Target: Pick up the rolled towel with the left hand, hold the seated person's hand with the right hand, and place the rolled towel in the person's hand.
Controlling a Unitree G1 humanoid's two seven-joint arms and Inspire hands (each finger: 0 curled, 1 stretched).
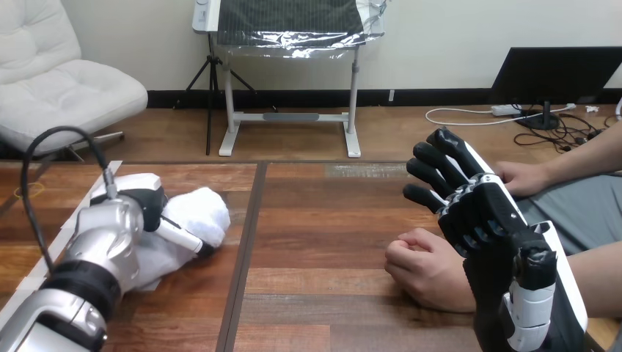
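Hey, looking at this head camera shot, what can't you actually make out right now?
1. Head view: whether the left hand grips the rolled towel; the hand's own back covers the contact.
2. Head view: the towel's left part, hidden under that hand and its forearm.
3. Head view: the wrist of the person's fisted hand, covered by the raised right hand.
4. Head view: the person's farther hand, partly behind the right hand.

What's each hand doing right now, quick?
Left hand: closed round the rolled towel on the table.
Right hand: open, holding nothing, beside the person's closed hand.
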